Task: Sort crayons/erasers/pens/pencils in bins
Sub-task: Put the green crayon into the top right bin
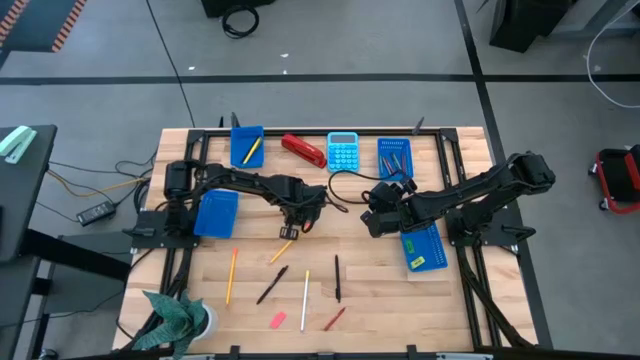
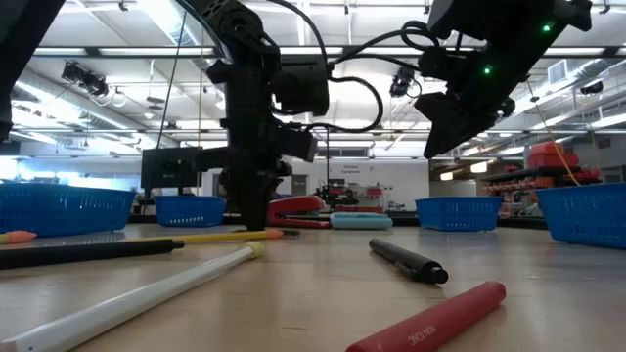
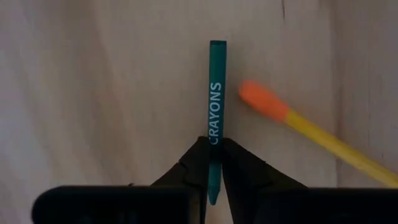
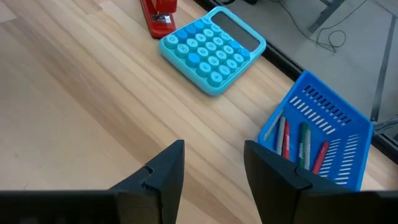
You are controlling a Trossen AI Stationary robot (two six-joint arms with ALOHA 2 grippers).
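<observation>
A teal crayon (image 3: 217, 93) lies on the wooden table (image 1: 380, 300) near its middle. My left gripper (image 3: 214, 163) points down over it and is shut on it; the same gripper (image 2: 252, 217) reaches the tabletop in the low view. A yellow pencil (image 3: 323, 140) with an orange eraser tip lies just beside the crayon. My right gripper (image 4: 213, 165) hangs open above the table, right of centre, with nothing between its fingers. Four blue bins stand around: far left (image 1: 247, 145), left (image 1: 217, 213), far right (image 1: 393, 157) and right (image 1: 424, 248). My left gripper pinches the teal crayon between its two fingers near one end (image 3: 214, 149), just short of the tip. The fingers come from above, pointing down, and lie across the crayon. The crayon stays level and appears to rest on the wood.
A red stapler (image 1: 303, 149) and a light-blue calculator (image 1: 343, 152) sit at the far edge. Toward the near edge lie an orange pencil (image 1: 232, 275), two black pens (image 1: 272, 284) (image 1: 337, 278), a white pencil (image 1: 305, 287), a pink eraser (image 1: 278, 320) and a red crayon (image 1: 334, 318).
</observation>
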